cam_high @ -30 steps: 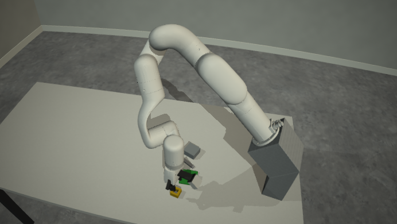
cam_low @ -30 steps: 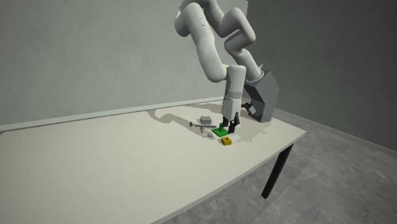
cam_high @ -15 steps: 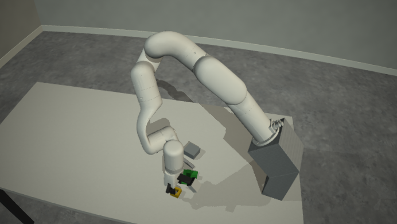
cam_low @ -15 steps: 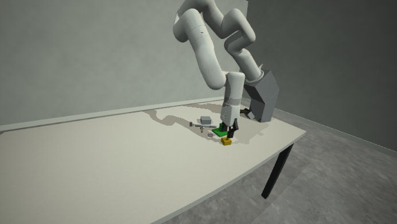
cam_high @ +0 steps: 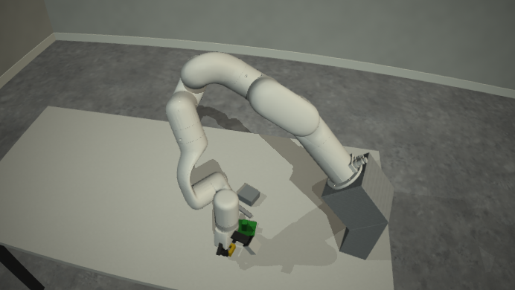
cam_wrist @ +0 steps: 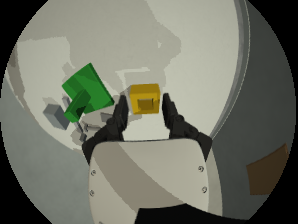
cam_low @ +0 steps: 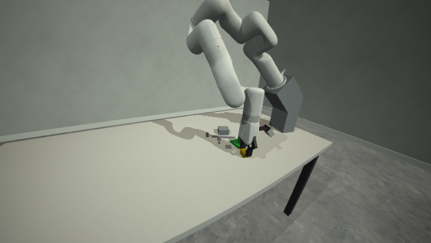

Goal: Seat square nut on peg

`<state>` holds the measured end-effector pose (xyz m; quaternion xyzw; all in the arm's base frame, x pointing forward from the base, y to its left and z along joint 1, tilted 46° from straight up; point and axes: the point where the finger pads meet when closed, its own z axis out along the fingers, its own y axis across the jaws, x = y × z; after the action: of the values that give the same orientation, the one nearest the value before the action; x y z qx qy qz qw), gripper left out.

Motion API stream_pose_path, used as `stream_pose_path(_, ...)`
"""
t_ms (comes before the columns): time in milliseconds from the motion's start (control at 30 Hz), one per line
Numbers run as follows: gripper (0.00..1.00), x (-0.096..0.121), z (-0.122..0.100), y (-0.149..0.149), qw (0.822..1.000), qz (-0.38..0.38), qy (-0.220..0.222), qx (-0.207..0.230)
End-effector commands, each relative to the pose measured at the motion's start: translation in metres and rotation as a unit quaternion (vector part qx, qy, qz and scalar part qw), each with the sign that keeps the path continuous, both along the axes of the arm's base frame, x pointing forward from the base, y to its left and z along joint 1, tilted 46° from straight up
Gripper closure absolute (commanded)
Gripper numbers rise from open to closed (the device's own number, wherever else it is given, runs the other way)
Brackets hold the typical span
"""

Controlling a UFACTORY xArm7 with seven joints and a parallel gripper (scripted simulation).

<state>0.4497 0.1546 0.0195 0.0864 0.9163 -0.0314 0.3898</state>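
Pointing straight down at the table [cam_low: 93,187], the gripper [cam_wrist: 144,115] hangs low with its jaws partly open on either side of the yellow square nut [cam_wrist: 145,99], which lies flat on the table and is not clamped; whether the black fingers touch it cannot be told. Just beside the nut is the green peg base [cam_wrist: 87,87] with its square peg [cam_wrist: 77,106]. Beyond lie a grey block [cam_high: 248,194] and small grey bars. Farther back, the white arm [cam_high: 283,105] arches up and over from its grey pedestal [cam_high: 366,230] at the table's far corner.
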Motion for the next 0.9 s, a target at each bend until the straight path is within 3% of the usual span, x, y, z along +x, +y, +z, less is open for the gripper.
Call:
stream_pose_path(0, 0.4, 0.0029, -0.003, 0.0006, 1.0, 0.001, -0.001, 0.001)
stream_pose_path(367, 0.4, 0.0067, -0.0079, -0.0006, 1.0, 0.002, 0.0, 0.001)
stream_pose_path(400, 1.0, 0.0067, -0.0079, -0.0006, 1.0, 0.002, 0.0, 0.001)
stream_pose_path(867, 1.0, 0.0067, -0.0079, -0.0006, 1.0, 0.002, 0.0, 0.001)
